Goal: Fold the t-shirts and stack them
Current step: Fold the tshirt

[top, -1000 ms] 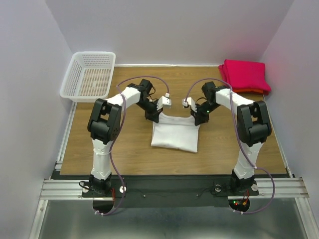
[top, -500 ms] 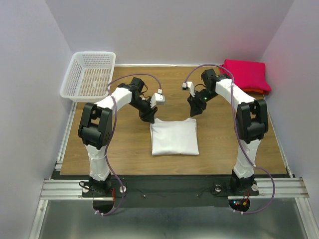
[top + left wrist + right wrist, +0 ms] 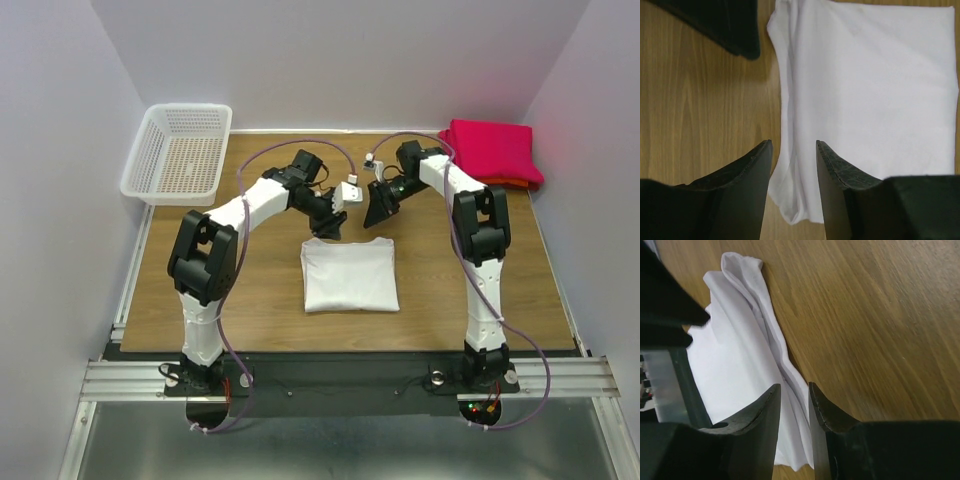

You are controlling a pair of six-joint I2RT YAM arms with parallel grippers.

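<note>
The left gripper hangs with its jaws apart and nothing between them, poised just above the far edge of a folded white t-shirt on the wooden table. Close beside it, the right gripper holds its jaws a narrow gap apart, likewise empty, over the same edge of the cloth, where loose folds bunch along the border. Seen from overhead, the two grippers point toward each other and almost meet behind the shirt, the left arm bending in from the left and the right arm from the right. The white t-shirt lies as a neat rectangle at the middle of the table, between the two arms and touched by neither. Well apart from it, in the far right corner, a stack of folded red t-shirts rests by the wall, an orange-red one showing at its bottom. A white plastic basket sits at the far left corner.
</note>
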